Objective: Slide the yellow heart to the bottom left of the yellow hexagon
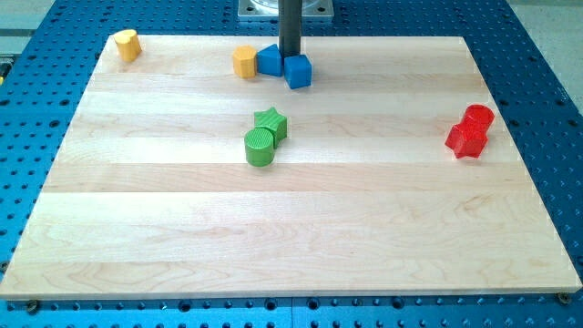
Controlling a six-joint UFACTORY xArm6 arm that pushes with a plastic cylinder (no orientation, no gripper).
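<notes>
Now | my tip (290,56) between blue blocks (282,65) | yellow heart (127,45) top-left | no jaws

Only one cam. It looks from the board's (301,228) near edge, high up, tilted down toward the far edge. Whole board fits in view, w/ blue table (547,109) around it, so cam is not close. Rod (290,27) enters at top.

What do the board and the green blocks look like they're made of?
The board: pale wood, matte, with visible grain and plank seams. The green cylinder and green star: probably painted wood or plastic; even colour, soft sheen, ridged tops. I can't tell which.
</notes>
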